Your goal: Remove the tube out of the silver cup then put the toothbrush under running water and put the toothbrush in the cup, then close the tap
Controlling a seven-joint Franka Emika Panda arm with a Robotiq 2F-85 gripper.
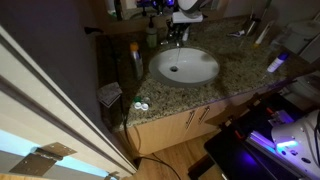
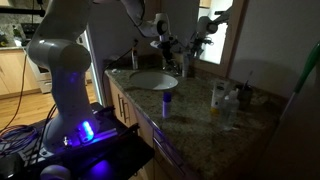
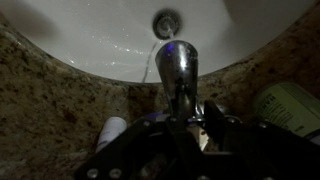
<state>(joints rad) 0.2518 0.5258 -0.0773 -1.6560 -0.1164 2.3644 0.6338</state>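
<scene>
Though both exterior views blur it, the wrist view shows the end effector [image 3: 187, 120] pinching the tap [image 3: 178, 65].

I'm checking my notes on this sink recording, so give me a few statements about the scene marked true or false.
1. The end effector is at the tap. True.
2. The basin is black. False: it is white.
3. The countertop is speckled stone. True.
4. The green-topped bottle stands inside the basin. False: it stands on the countertop beside the tap.
</scene>
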